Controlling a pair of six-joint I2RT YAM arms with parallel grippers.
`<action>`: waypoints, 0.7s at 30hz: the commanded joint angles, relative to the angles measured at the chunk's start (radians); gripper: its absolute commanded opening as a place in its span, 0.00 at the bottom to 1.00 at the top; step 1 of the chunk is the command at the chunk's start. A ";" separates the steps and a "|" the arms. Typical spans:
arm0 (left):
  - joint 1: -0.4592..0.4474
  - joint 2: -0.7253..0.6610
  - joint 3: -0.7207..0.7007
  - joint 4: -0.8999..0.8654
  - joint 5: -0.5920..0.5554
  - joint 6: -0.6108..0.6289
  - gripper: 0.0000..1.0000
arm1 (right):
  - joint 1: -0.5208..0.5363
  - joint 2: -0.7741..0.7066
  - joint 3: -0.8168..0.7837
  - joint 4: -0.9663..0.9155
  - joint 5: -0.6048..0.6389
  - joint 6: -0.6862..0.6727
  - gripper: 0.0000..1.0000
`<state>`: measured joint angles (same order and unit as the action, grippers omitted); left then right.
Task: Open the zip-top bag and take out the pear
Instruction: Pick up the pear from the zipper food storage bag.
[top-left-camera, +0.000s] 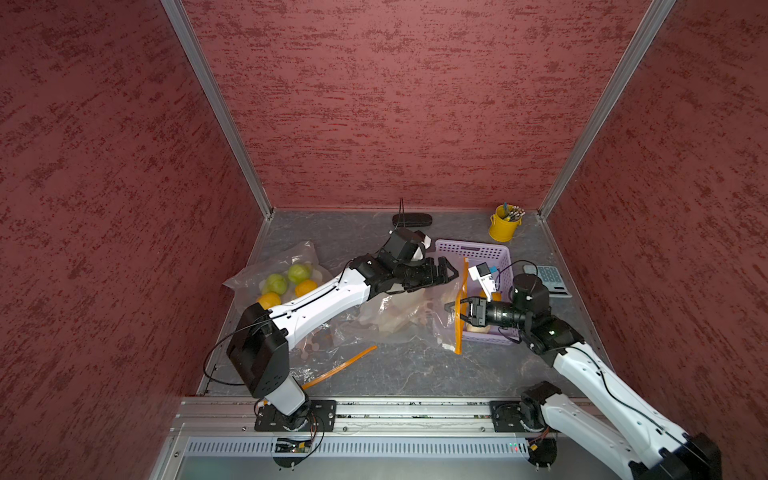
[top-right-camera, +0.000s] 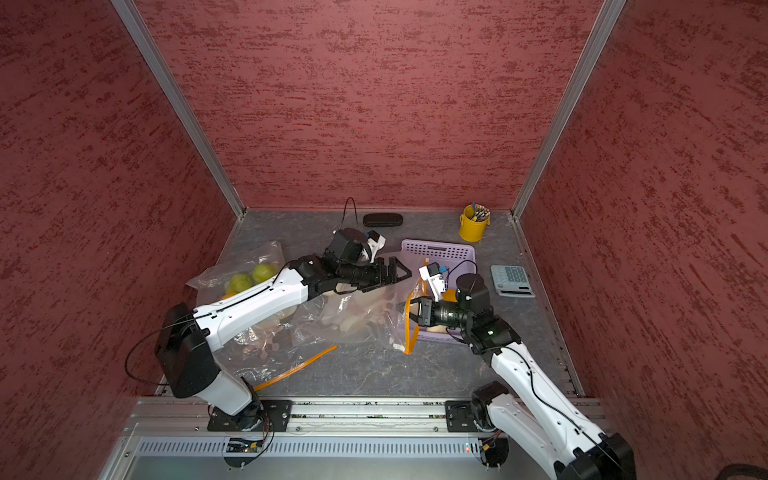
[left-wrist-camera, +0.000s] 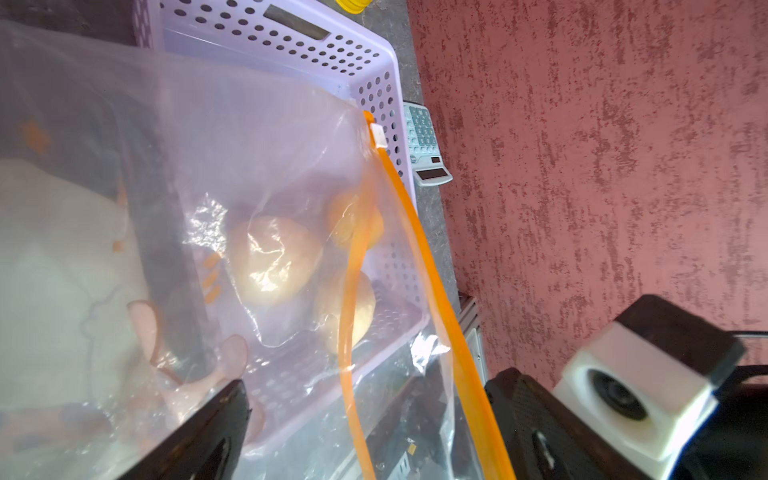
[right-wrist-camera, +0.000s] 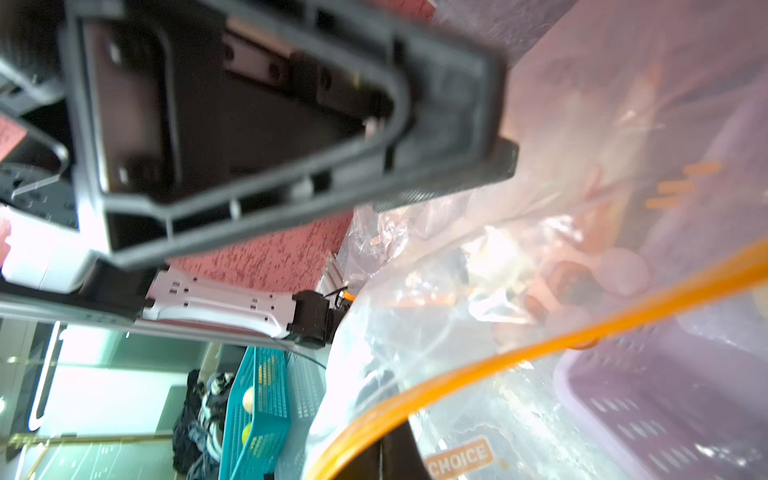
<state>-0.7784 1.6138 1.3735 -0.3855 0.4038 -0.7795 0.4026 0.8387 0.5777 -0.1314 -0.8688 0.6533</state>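
R claw (top-left-camera: 452, 311) is pinched shut on the orange zip strip (top-left-camera: 457, 332) of the zip-top bag (top-left-camera: 399, 320), at the basket's (top-left-camera: 471, 249) side toward the L arm, holding that lip up. L claw (top-left-camera: 446, 274) is spread wide and empty, hovering just beside the same basket wall, above the bag. In the L wrist cam the two zip lips fork apart below the slider (left-wrist-camera: 379, 135), so the mouth looks open. A pale pear-like fruit (left-wrist-camera: 270, 259) shows thru the film over the basket floor. Can't tell if it's inside the bag or in the basket behind it. Your step, I'd say: reach in. Hold R pinch firm w/ the lip raised, aim L claw btwn the lips, go slow, and close on fruit only, not film.
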 joint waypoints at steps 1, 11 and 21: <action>0.004 0.030 0.077 -0.033 0.052 0.016 1.00 | 0.005 -0.007 -0.034 0.095 -0.089 -0.032 0.01; -0.020 0.218 0.248 -0.208 0.127 0.134 1.00 | 0.008 0.032 -0.034 0.132 -0.125 -0.061 0.01; -0.030 0.259 0.207 -0.202 0.216 0.172 0.93 | 0.013 0.037 -0.009 0.094 -0.107 -0.102 0.01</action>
<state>-0.7895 1.8648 1.5761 -0.5888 0.5472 -0.6498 0.4053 0.8738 0.5404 -0.0498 -0.9833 0.5861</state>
